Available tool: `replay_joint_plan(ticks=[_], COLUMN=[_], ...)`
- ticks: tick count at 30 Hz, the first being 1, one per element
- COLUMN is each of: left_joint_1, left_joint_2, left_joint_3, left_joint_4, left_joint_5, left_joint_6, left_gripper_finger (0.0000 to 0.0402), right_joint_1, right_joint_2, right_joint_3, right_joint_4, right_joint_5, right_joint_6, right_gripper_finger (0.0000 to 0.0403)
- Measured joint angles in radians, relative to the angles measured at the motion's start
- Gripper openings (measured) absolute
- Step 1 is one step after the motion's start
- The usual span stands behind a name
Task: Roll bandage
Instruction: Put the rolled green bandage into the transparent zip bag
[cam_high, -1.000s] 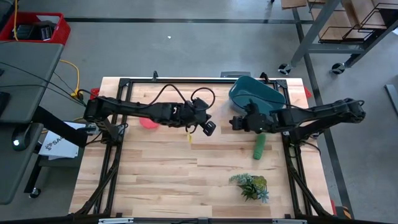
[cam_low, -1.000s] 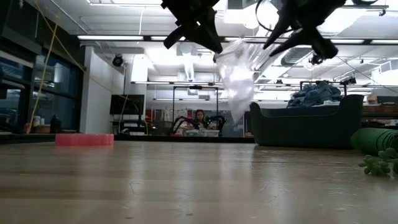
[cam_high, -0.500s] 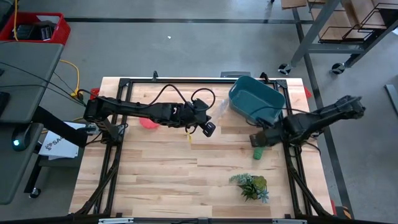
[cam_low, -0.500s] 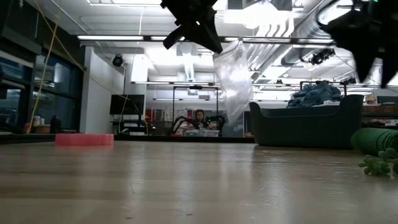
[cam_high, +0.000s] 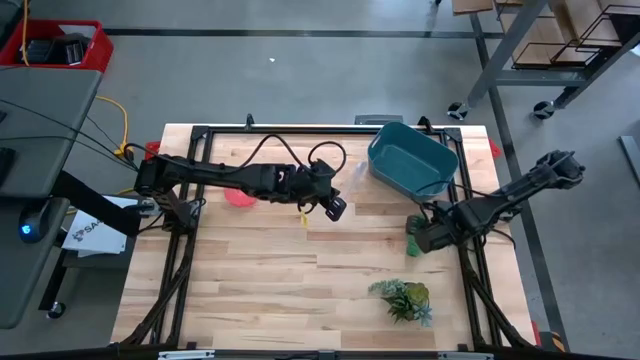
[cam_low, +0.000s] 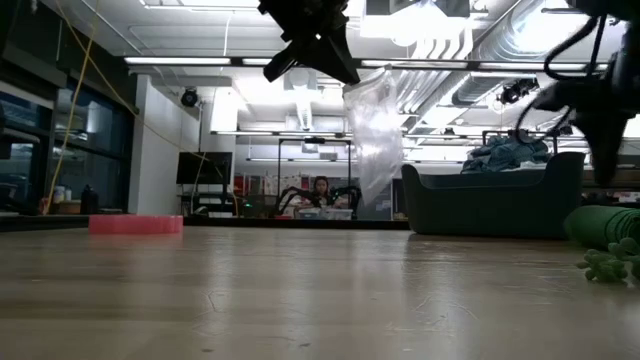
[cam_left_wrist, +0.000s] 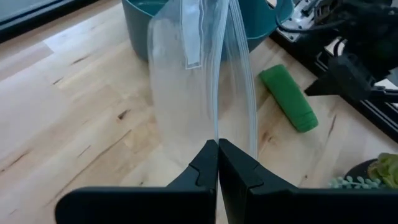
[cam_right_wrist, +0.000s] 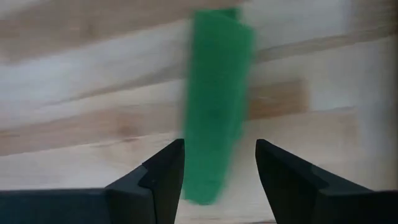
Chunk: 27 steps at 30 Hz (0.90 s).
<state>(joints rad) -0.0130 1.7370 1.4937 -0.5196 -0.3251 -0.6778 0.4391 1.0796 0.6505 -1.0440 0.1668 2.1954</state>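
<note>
The green bandage (cam_high: 411, 226) lies flat on the table as a short thick strip, near the right edge. It also shows in the right wrist view (cam_right_wrist: 214, 106), the left wrist view (cam_left_wrist: 289, 99) and the low view (cam_low: 600, 225). My right gripper (cam_high: 420, 240) is open just above it, one finger on each side (cam_right_wrist: 219, 149), touching nothing. My left gripper (cam_high: 335, 205) is at mid table, raised, and shut on a clear plastic bag (cam_low: 375, 140). My left gripper pinches the clear bag's upper edge (cam_left_wrist: 214, 134) between its two shut fingers, coming from above and slanting down. One layer or several, I cannot tell. The bag hangs slack below the fingers (cam_low: 335, 60), clear of the table.
A teal tub (cam_high: 412, 160) stands at the far right, just beyond the bandage. A leafy green sprig (cam_high: 402, 298) lies near the front right. A flat red thing (cam_high: 238, 197) lies at the left under my left arm.
My right gripper has gone from beside the hanging bag toward the table's right and near edges and down, and now stands over the bandage. The bag still hangs from my left gripper and has swung a little. The bandage has stayed in place.
</note>
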Motion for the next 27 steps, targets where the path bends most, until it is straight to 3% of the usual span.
replay_joint_plan(ticks=[10, 20, 27], left_joint_1=[0.007, 0.006, 0.006], left_joint_2=[0.0, 0.0, 0.0], left_joint_3=[0.0, 0.0, 0.0], left_joint_4=[0.0, 0.0, 0.0], left_joint_5=[0.023, 0.025, 0.025], left_joint_6=[0.008, 0.008, 0.008], left_gripper_finger=[0.0, 0.0, 0.0], right_joint_1=[-0.077, -0.137, -0.171], right_joint_2=[-0.006, -0.006, -0.006], right_joint_3=[-0.088, -0.21, -0.243], right_joint_4=[0.083, 0.392, 0.372], right_joint_5=[-0.052, -0.002, 0.015], right_joint_6=[-0.029, -0.039, -0.048], right_gripper_finger=[0.0191, 0.0191, 0.0191])
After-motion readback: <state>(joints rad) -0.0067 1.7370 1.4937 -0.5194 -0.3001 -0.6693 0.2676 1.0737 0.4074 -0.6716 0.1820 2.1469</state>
